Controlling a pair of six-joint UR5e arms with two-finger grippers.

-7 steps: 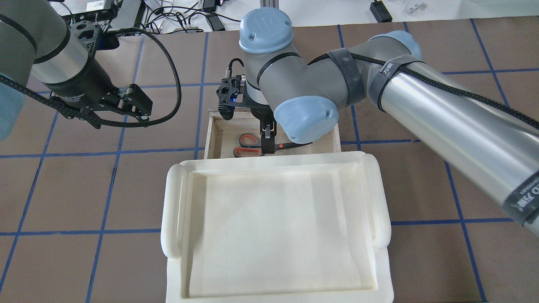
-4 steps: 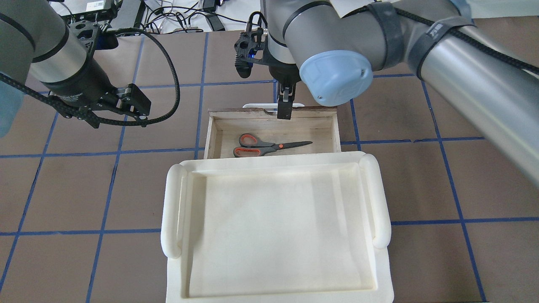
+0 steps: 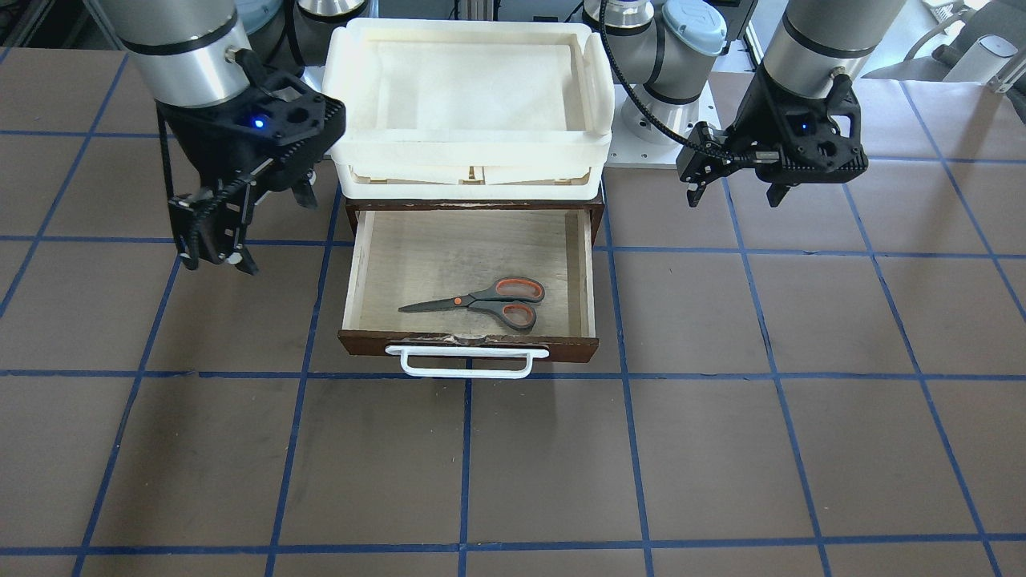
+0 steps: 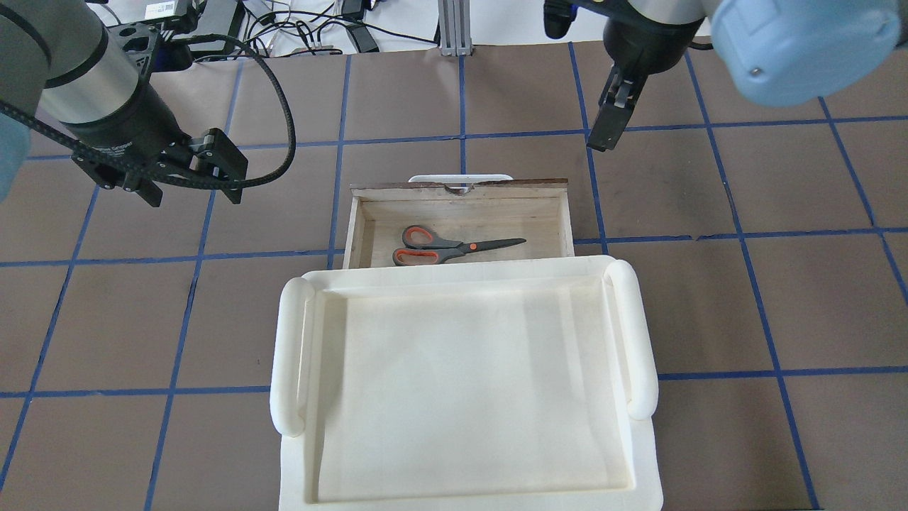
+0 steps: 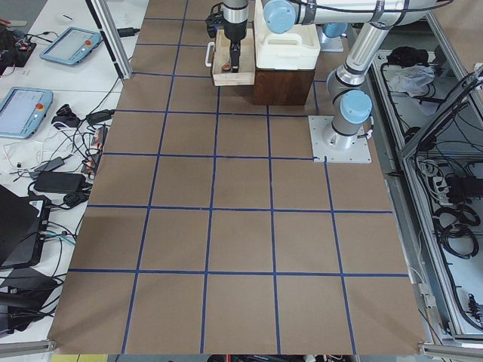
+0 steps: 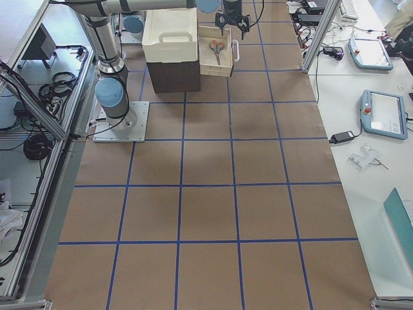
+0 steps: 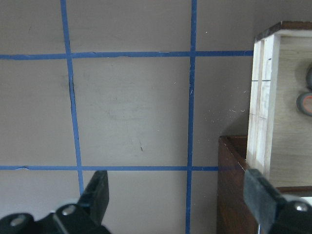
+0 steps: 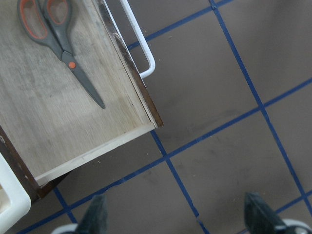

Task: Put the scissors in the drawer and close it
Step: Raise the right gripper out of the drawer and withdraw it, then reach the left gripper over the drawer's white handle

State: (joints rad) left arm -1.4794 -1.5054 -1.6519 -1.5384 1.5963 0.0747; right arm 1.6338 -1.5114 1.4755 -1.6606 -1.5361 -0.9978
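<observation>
Overhead exterior: drawer open; scissors flat inside, near front edge

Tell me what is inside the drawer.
Only the scissors lie in the drawer, flat on its pale floor near the front wall. The rest of the visible floor is bare. Whatever part runs back under the cream tray is covered and cannot be seen.

Cream tray w/ rolled side handles sits atop a dark cabinet, approx. mid-table widthwise. Table is brown, marked into squares by blue tape. Past the far edge: cable tangle & an alu post. A bench facing the drawer's front carries tablets w/ more leads beside them.
</observation>
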